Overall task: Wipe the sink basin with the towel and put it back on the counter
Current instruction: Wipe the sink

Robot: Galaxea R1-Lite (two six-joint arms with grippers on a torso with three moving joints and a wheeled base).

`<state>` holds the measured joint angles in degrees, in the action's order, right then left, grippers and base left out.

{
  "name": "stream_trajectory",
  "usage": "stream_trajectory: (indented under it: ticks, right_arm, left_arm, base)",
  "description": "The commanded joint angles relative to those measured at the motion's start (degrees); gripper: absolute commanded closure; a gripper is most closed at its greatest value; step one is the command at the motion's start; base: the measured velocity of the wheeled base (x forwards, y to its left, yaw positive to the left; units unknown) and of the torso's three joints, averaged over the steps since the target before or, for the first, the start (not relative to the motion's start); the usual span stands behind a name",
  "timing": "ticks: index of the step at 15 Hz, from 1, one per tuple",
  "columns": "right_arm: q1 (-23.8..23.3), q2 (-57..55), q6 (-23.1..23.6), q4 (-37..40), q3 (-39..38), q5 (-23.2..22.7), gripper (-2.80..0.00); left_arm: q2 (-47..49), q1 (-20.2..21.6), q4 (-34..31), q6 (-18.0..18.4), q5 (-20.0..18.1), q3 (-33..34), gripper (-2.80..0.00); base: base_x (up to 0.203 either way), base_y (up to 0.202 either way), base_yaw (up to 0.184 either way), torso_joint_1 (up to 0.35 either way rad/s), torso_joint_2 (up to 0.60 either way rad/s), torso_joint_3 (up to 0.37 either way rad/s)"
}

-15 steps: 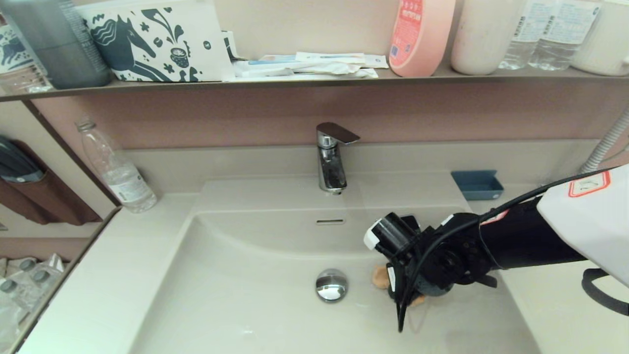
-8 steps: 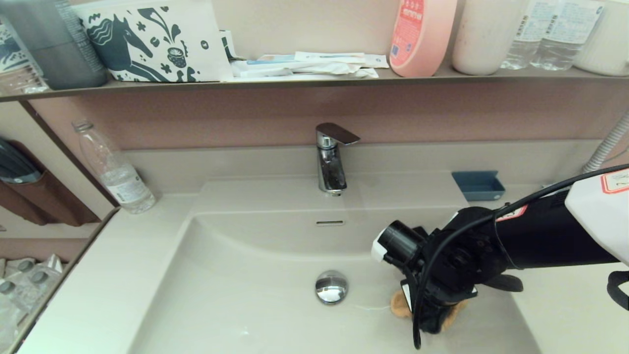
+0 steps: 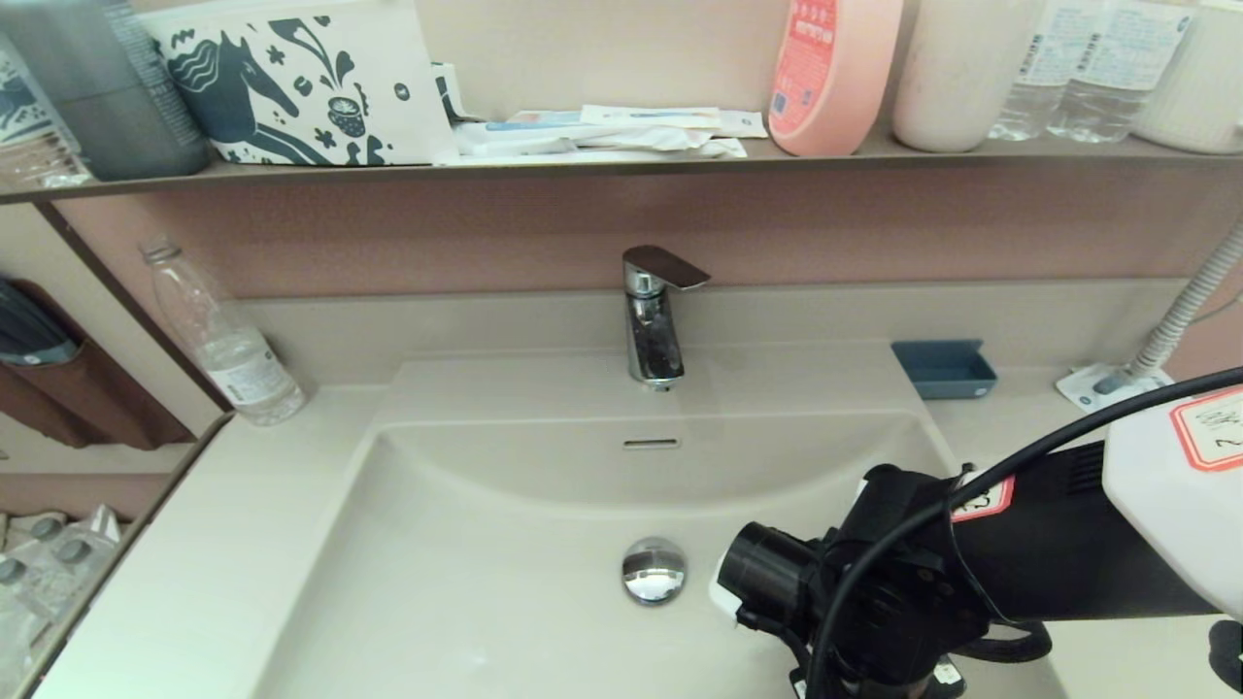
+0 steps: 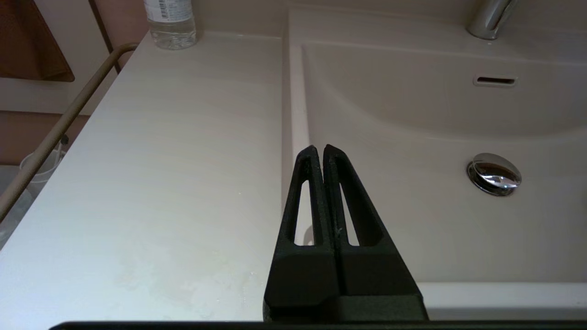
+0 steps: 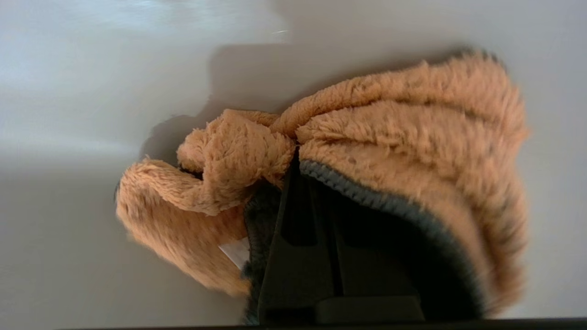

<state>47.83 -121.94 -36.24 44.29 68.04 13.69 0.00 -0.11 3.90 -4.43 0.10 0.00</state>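
Note:
The towel (image 5: 412, 133), orange and fluffy with a grey edge, lies bunched on the floor of the sink basin (image 3: 486, 544). My right gripper (image 5: 293, 160) is shut on it, its tips buried in the folds. In the head view my right arm (image 3: 1020, 553) reaches into the basin's near right part, right of the chrome drain plug (image 3: 654, 571), and its wrist hides the towel. My left gripper (image 4: 319, 149) is shut and holds nothing. It hovers over the basin's left rim, beside the counter (image 4: 160, 160).
A chrome faucet (image 3: 651, 320) stands behind the basin, above the overflow slot (image 3: 651, 444). A plastic bottle (image 3: 228, 340) stands at the counter's back left and a blue tray (image 3: 944, 369) at the back right. The shelf (image 3: 583, 165) above carries bottles and packets.
My right arm has drawn the towel across the basin floor toward the near edge. The towel has slipped out of the head view under the wrist.

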Motion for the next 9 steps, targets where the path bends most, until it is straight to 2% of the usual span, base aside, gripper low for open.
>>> stream_trajectory:
  ticks: [1,5,9]
  right_arm:
    - [1.4,-0.4,-0.2,-4.6,-0.1,-0.5,0.00]
    - [3.5,-3.0,-3.4,-13.9,2.3,-2.5,0.00]
    - [5.0,-6.3,-3.9,-19.8,7.6,-7.1,0.00]
  left_arm:
    - [0.1,0.0,0.1,0.0,0.0,0.0,0.00]
    - [0.1,0.0,0.1,0.0,0.0,0.0,0.00]
    - [0.1,0.0,0.1,0.0,0.0,0.0,0.00]
  base:
    - [0.000,0.000,0.000,0.000,0.00,0.000]
    - [0.000,0.000,0.000,0.000,0.00,0.000]
    - [0.000,0.000,0.000,0.000,0.00,0.000]
